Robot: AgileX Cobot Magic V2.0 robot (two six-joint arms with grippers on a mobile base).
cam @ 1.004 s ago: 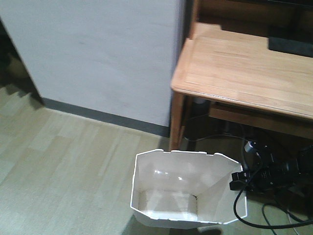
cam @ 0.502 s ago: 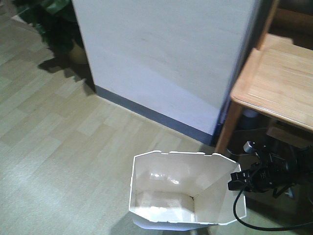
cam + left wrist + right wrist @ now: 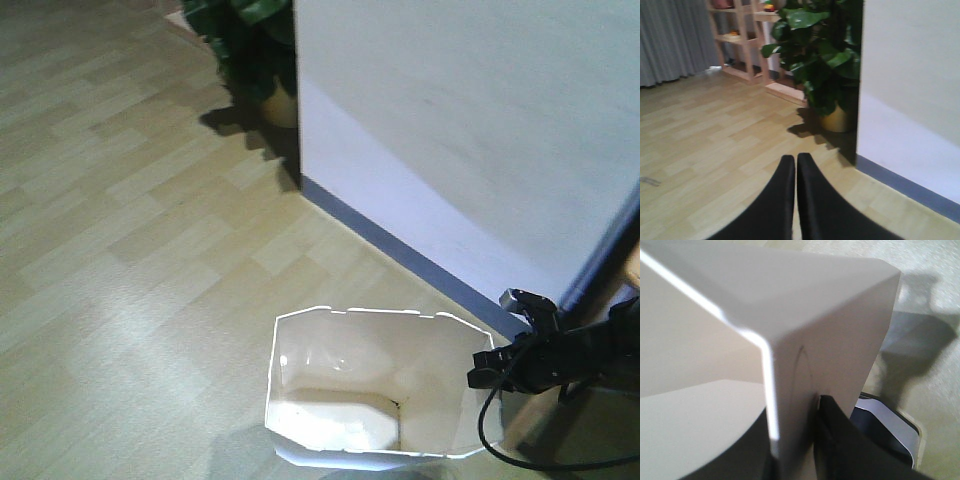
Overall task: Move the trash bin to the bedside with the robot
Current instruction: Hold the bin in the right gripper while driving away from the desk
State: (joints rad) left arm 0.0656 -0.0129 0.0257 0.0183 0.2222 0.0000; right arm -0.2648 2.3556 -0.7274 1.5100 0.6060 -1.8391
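The white trash bin (image 3: 300,375) stands open-topped at the bottom centre of the front view, its inside cream and empty. My right gripper (image 3: 482,374), a small black one on a slim black arm with a looping cable, is shut on the bin's right wall. In the right wrist view that thin wall (image 3: 830,330) runs between the jaws of the right gripper (image 3: 792,442), with one black finger (image 3: 840,440) outside it. My left gripper (image 3: 792,161) hangs over bare floor, shut with nothing in it. The bedside is out of view.
A white wall with a grey skirting (image 3: 450,130) runs diagonally behind the bin, its corner near a potted plant (image 3: 255,50). The left wrist view shows that plant (image 3: 825,60), wooden shelves (image 3: 740,35) and a grey curtain (image 3: 670,40). Light wooden floor stretches left.
The front view has swung left: the wooden desk has slid out at the right, and the wall corner and plant have come in. The bin and right gripper keep their place in view.
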